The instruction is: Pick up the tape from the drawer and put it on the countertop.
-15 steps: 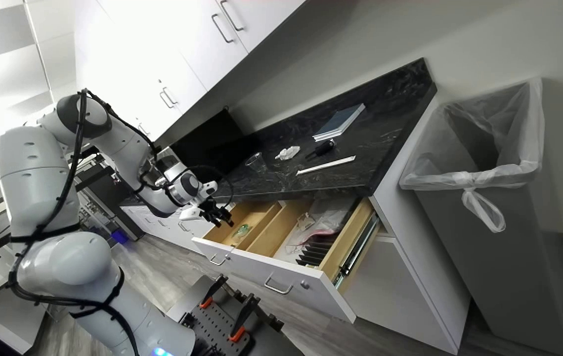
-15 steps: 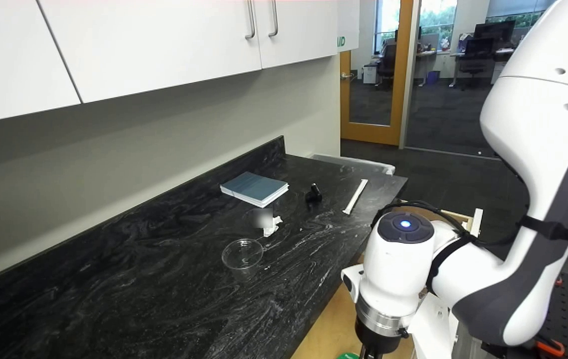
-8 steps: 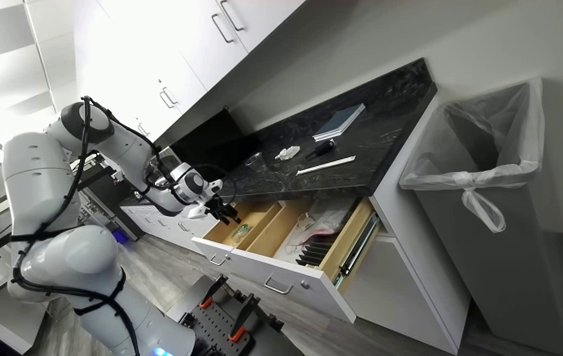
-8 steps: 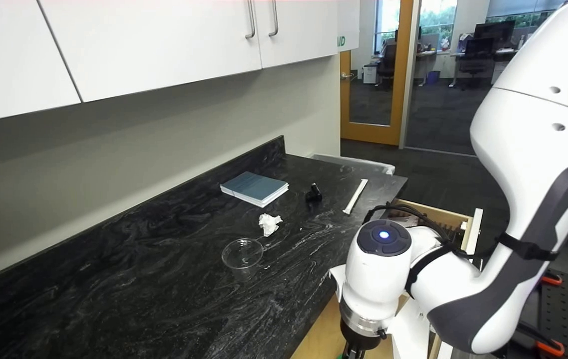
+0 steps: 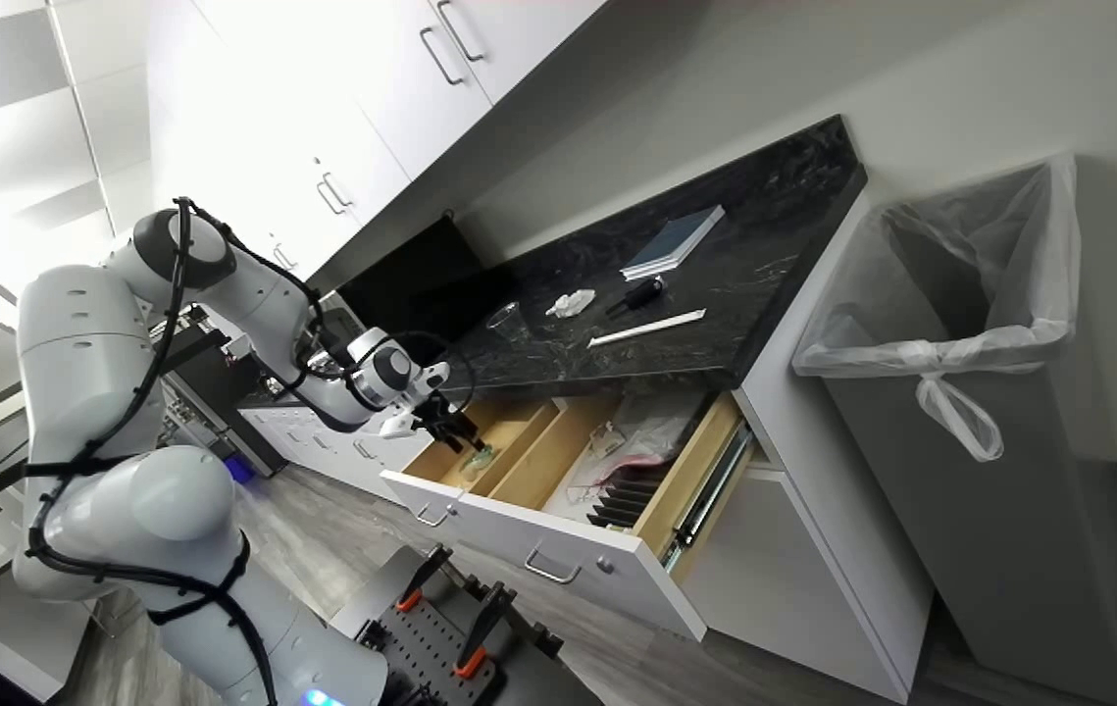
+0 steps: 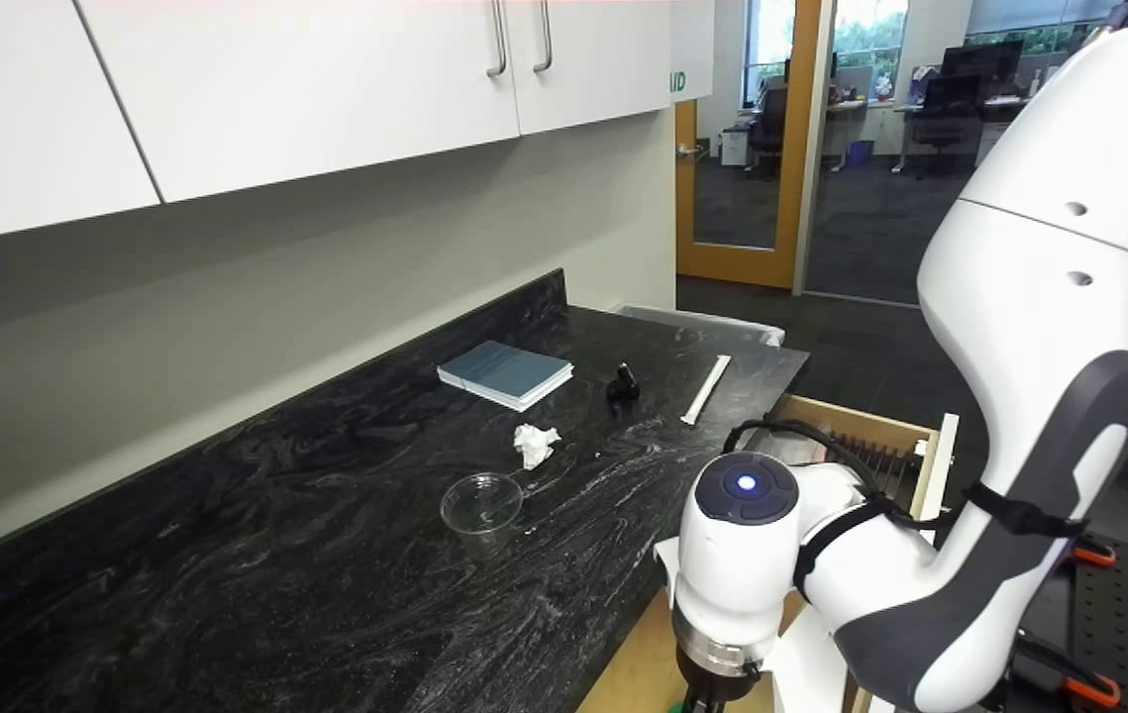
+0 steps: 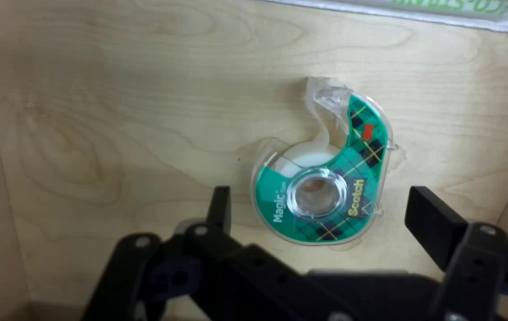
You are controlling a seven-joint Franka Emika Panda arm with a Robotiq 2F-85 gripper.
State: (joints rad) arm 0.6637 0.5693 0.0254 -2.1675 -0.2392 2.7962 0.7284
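Note:
The tape (image 7: 354,178) is a green and clear Scotch dispenser lying flat on the pale wooden floor of the drawer (image 5: 489,529). It shows small in an exterior view (image 5: 480,458), partly behind the fingers. My gripper (image 7: 318,196) is open, with one black finger on each side of the tape and a gap to both. In an exterior view the gripper (image 5: 468,447) points down inside the open drawer's left compartment. In another exterior view the gripper (image 6: 702,705) is cut off at the bottom edge. The dark countertop (image 6: 326,574) lies beside and above the drawer.
A clear cup (image 6: 481,507), crumpled white paper (image 6: 535,446), blue notebooks (image 6: 506,372), a black object (image 6: 623,386) and a white strip (image 6: 706,390) are on the countertop. A white paper wrapper lies near the tape. A bagged bin (image 5: 950,294) stands beside the cabinet.
My gripper has moved down into the drawer compartment, closer to the tape. It stays open. The drawer, tape and countertop things have not moved.

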